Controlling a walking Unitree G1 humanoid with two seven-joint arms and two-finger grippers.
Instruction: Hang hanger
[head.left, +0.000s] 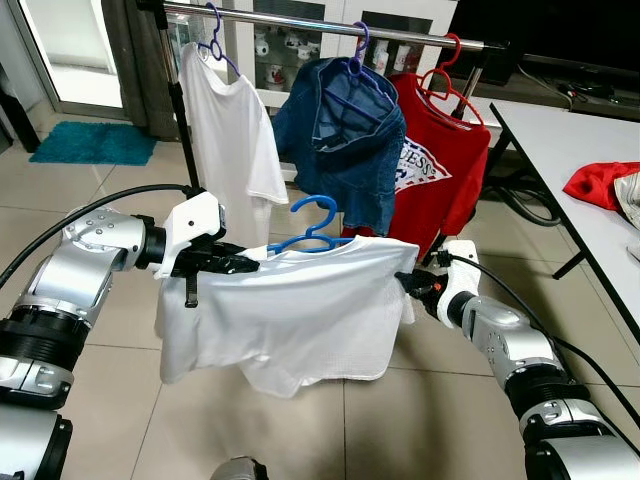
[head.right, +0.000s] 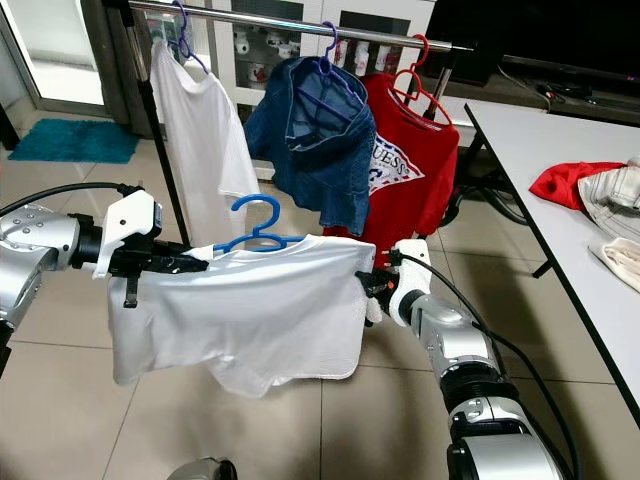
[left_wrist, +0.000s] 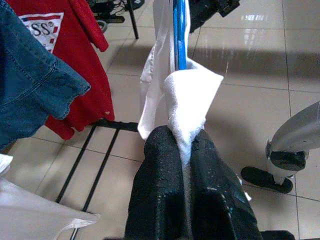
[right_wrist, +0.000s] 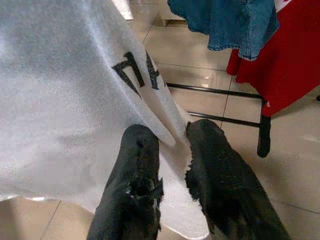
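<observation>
left gripper (head.left: 243, 264): pinched tight on the white tee's (head.left: 300, 320) shoulder, blue hanger (head.left: 313, 232) arm right in front of the fingers
right gripper (head.left: 408, 283): fingers open around the tee's other edge
hanger: inside the tee, stretched between both grippers, hook up, well below the rail (head.left: 330, 25)
rail: above and beyond the grippers, gap between the white shirt (head.left: 230, 130) and denim (head.left: 340, 140)
risk: grip's on cloth, not plastic, so the hanger might tilt or slide out on the lift
risk 2: hook could snag the denim

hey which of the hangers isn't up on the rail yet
The blue hanger inside the white T-shirt, between the left pincer and right pincer. The two purple hangers and the red hanger already hook over the rail.
</observation>
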